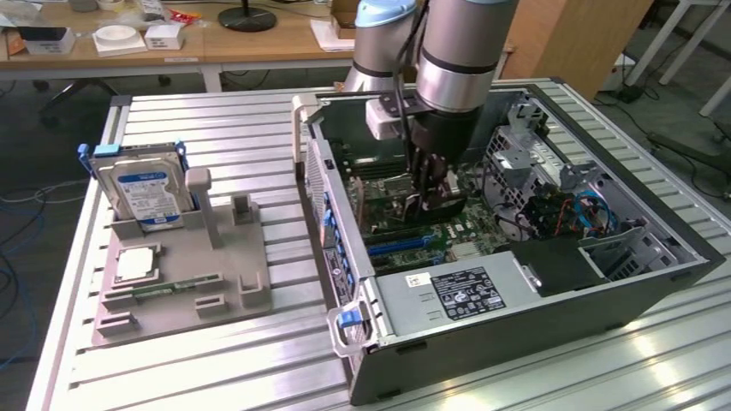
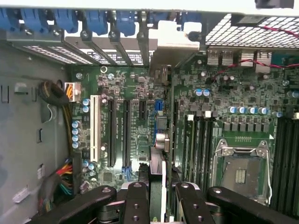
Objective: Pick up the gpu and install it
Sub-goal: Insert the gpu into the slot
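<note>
The gripper (image 2: 159, 199) is clamping the gpu (image 2: 158, 164) edge-on between its 2 fingers, holding it upright inside the open computer case (image 1: 639, 282), over the long black expansion slots (image 2: 112, 133) of the motherboard (image 2: 140, 84).

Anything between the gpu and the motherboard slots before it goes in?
Nothing visible. The gripper holds the gpu edge-on above the motherboard, and the long slots beside it stand empty. The stretch directly beneath the card is hidden by the card itself.
</note>
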Tool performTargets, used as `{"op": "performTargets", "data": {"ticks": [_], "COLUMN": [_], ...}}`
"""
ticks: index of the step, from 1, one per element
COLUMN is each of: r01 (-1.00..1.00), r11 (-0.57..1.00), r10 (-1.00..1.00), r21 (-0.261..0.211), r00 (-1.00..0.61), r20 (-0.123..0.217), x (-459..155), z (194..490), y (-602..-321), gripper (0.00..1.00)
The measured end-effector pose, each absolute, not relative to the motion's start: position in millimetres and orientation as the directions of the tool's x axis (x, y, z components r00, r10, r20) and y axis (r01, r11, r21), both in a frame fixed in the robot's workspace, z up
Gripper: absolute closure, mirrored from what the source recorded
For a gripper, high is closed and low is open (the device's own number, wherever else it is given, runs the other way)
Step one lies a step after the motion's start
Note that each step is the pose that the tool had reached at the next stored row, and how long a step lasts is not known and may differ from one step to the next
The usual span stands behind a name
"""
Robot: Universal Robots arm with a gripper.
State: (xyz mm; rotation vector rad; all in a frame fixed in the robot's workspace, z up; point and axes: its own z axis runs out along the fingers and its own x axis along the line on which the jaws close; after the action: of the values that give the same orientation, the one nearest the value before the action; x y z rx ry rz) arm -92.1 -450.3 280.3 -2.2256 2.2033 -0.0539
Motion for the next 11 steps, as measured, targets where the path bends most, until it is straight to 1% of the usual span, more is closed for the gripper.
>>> {"op": "performTargets", "data": {"ticks": [5,11], "r01": [-1.000,-1.000], "r11": [-0.006,0.002], "r10": [-1.000,-1.000], "r21": [-0.031,-0.031], "r00": [0.006,-0.002], "r20": [0.018,0.018], "x": [-92.3,-93.0], "z": [276.9,267.4], "y": [-458.8,-457.0], "gripper": [0.73,0.73]}}
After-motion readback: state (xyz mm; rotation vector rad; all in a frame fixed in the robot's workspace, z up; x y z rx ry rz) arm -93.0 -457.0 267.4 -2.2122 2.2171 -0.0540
